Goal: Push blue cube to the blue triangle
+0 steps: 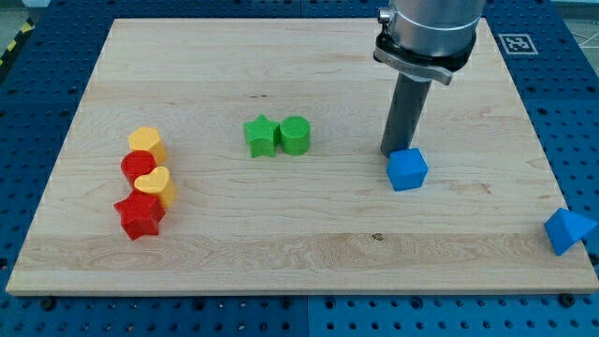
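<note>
Red and yellow cluster (143, 183): sat far left, well apart from the work; yellow hexagon at the far end, red cylinder, yellow heart, red star nearest.
Green star (259, 136): left of centre, touching the green cylinder (295, 134) on its right.
My tip (392, 153): bare rod, no gripper, so nothing to open, close or grasp; stood just beside the far-left corner of the blue cube, apparently touching it.
Blue cube (407, 169): right of centre, well clear of the greens; solid bright blue, sharp-edged, turned slightly so a corner faced near.
Blue triangle (566, 230): far right, near edge, partly overhanging the board (281, 56); well apart from the cube.
Risk, rotation: contact sat off-centre near a corner, so a push could likely spin the cube and let it slip off the tip sideways.
Risk, heading: goal lay right and nearer; a push straight toward the near side would likely miss to the left.
Risk, overshoot: triangle already at the rim, so a hard arrival could probably knock it off the board.
</note>
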`<action>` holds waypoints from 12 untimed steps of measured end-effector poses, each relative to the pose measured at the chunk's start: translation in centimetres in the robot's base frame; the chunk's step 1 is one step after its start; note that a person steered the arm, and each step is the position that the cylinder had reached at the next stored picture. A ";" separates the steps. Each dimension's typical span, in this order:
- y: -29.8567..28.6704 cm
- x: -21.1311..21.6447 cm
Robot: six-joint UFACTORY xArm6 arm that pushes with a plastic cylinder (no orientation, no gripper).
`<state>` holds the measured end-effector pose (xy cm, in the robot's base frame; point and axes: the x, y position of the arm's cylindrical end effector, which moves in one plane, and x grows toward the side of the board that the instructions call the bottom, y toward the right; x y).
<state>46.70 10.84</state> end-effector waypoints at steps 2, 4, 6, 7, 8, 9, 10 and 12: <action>2.0 4.3; 0.0 7.4; 3.7 8.9; 4.3 8.9; 4.3 8.9; 4.7 9.5; 5.6 9.8; 9.0 9.8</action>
<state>56.52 19.87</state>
